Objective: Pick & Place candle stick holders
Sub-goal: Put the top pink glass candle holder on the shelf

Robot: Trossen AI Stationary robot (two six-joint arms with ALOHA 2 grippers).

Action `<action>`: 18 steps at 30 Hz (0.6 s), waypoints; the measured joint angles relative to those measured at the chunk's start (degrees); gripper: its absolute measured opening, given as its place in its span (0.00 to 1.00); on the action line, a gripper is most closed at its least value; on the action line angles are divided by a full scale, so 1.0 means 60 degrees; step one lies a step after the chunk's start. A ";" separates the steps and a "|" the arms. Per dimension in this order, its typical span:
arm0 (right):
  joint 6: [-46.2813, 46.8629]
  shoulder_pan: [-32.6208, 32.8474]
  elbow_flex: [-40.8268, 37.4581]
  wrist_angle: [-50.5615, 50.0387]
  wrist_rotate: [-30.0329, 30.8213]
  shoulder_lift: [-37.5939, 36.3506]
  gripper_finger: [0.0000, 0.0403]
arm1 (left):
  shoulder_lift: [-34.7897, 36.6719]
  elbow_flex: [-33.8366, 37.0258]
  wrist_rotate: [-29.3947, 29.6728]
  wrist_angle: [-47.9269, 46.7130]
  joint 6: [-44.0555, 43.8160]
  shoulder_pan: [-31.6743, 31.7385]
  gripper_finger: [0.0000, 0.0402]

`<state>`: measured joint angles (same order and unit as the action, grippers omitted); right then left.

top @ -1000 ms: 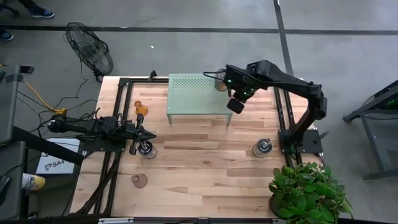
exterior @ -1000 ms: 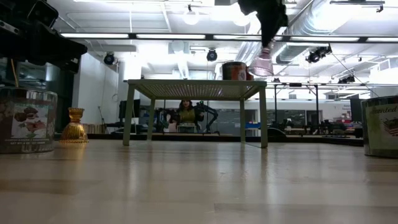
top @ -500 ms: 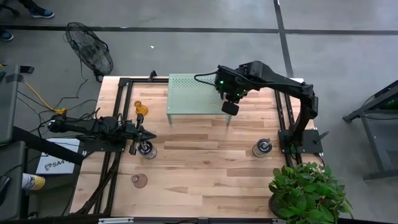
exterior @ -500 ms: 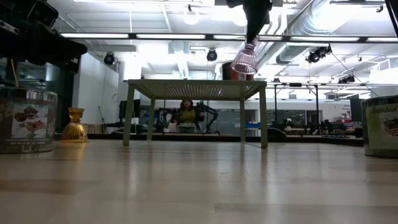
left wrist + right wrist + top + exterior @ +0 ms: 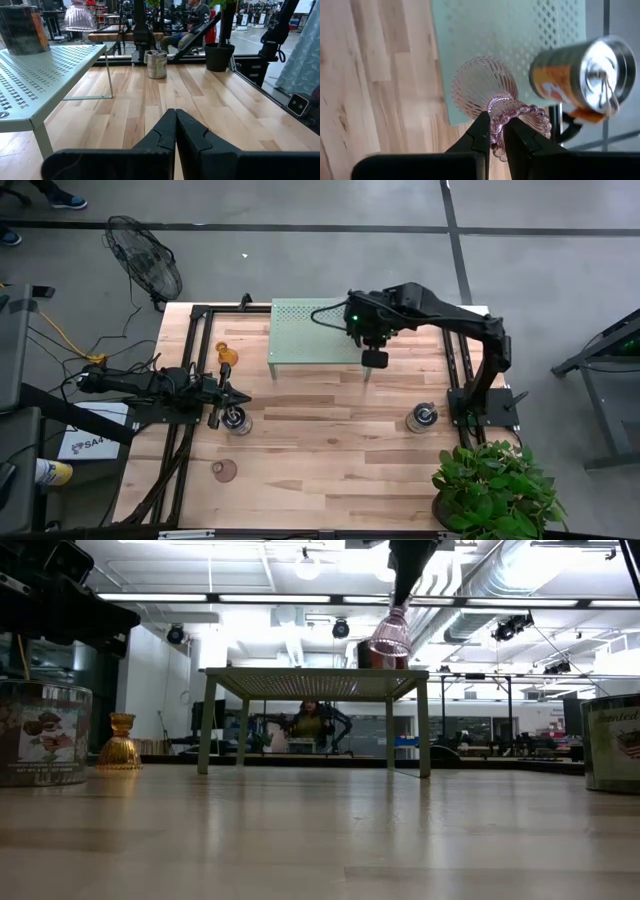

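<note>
My right gripper [image 5: 398, 602] is shut on a pinkish ribbed glass holder [image 5: 390, 636], just above the right end of the pale green perforated stand [image 5: 310, 330]. A tin can with orange-red marks [image 5: 580, 75] stands on that stand beside it. My left gripper [image 5: 175, 125] is shut and empty, raised over the table's left, near a tin can [image 5: 238, 420]. An amber holder [image 5: 226, 358], a pinkish holder [image 5: 224, 470] and another tin can [image 5: 421, 418] stand on the table. My right gripper pinches the pinkish holder's narrow beaded upper part [image 5: 496, 134] between its two fingers. The fingers come from above, pointing down. The holder hangs below them with its ribbed bell [image 5: 481, 82] downward, clear of the stand's top.
A potted plant [image 5: 495, 485] stands at the table's near right corner. A floor fan [image 5: 145, 258] stands beyond the far left corner. Black frame rails [image 5: 190, 360] run along the left side. A person sits far behind the table [image 5: 308, 723].
My right gripper has carried the pinkish holder toward the table's left, from beside the stand's right end to over its top. The holder has stayed clear of the stand. The person in the room behind has shifted.
</note>
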<state>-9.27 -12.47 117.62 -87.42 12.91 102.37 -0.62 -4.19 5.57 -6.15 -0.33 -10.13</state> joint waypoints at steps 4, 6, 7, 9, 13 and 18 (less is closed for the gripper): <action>-0.0128 0.0109 -0.0004 0.0377 -0.0380 0.0000 0.07 | 0.0002 0.0000 -0.0002 -0.0004 0.0000 -0.0002 0.00; -0.0044 0.0146 -0.0004 0.0503 -0.0732 0.0000 0.07 | 0.0004 0.0000 -0.0002 0.0000 -0.0002 0.0000 0.00; 0.0011 0.0157 -0.0007 0.0560 -0.0804 0.0000 0.07 | 0.0002 0.0000 -0.0002 -0.0002 0.0000 -0.0002 0.00; 0.0043 0.0228 -0.0007 0.0635 -0.0812 0.0000 0.07 | 0.0000 0.0000 -0.0002 -0.0001 0.0001 -0.0004 0.00; 0.0043 0.0363 -0.0007 0.0763 -0.0800 0.0000 0.07 | 0.0001 0.0008 0.0670 0.0137 0.0075 0.0000 0.00; 0.0282 0.0485 -0.0007 0.0829 -0.0750 0.0000 0.07 | 0.0004 0.0018 0.1636 0.0593 0.0074 0.0000 0.00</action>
<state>-7.58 -9.56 117.58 -82.44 8.40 102.37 -0.60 -4.08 15.39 -2.59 0.12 -10.13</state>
